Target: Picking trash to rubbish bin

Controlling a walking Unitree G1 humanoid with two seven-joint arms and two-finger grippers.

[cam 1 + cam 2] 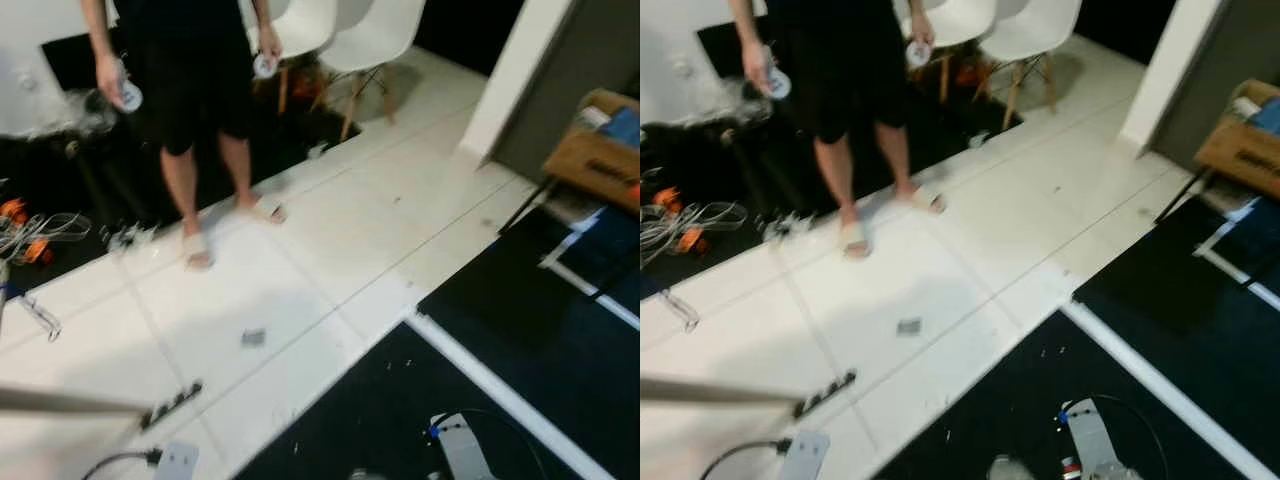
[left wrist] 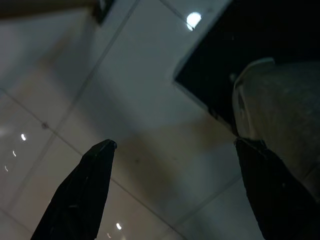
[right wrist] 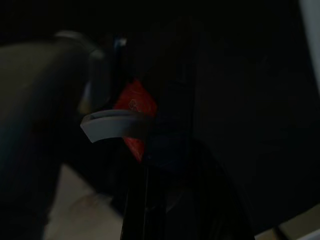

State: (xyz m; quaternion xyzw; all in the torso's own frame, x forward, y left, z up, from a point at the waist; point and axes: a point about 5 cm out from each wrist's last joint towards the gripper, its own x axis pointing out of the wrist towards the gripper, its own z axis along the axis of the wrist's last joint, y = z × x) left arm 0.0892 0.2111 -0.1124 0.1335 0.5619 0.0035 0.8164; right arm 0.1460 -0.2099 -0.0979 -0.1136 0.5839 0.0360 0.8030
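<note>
One small grey scrap lies near the person's feet, risking collision; left pincer gapes empty, right pincer's state unreadable.

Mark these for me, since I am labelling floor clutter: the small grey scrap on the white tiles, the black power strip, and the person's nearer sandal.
small grey scrap [image 1: 253, 338]: left eye view, its middle.
black power strip [image 1: 172, 404]: left eye view, mid-length of its body.
nearer sandal [image 1: 197, 251]: left eye view, its strap.
</note>
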